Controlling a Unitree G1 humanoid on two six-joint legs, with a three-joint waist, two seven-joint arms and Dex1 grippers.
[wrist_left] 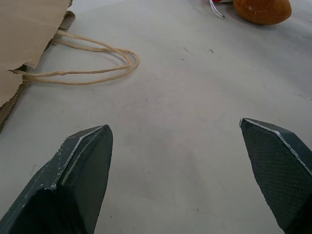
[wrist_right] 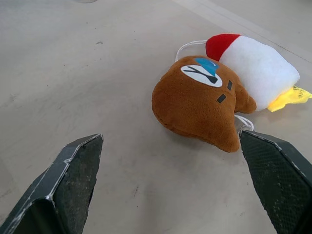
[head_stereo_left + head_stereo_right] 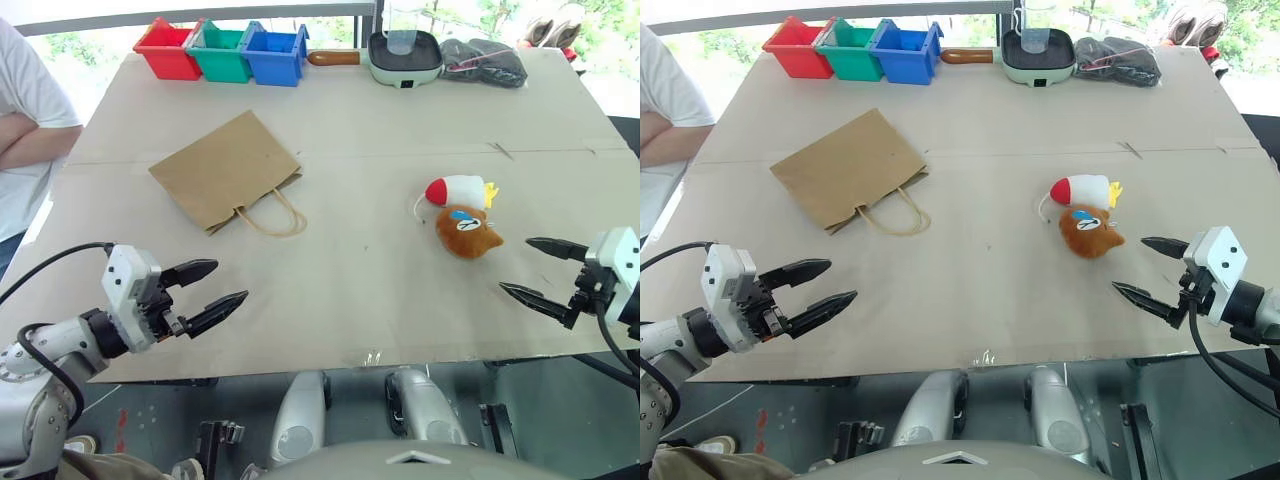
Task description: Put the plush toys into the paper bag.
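Two grippers sit over the near edge of the table (image 3: 400,330), and I read both as fully released. On my left, the left gripper (image 3: 205,290) hovers with its black fingers (image 1: 83,175) spread wide, nothing between them and nothing touched; bare tabletop shows in the gap.

Beyond it, toward the far left of the table, the paper bag (image 3: 225,170) lies flat on its side, mouth and twisted loop handles (image 3: 272,215) facing the near edge. It is well apart from the left gripper.

Further right, the plush toys lie together on the table: the white toy (image 3: 462,190) with red end and yellow tuft, and touching its near side, the orange-brown toy (image 3: 467,232) with its blue patch.

At the right, the right gripper (image 3: 538,270) hangs near the orange-brown toy but apart from it, fingers (image 2: 73,180) wide, holding nothing.

Along the far edge stand red, green and blue bins (image 3: 222,50).
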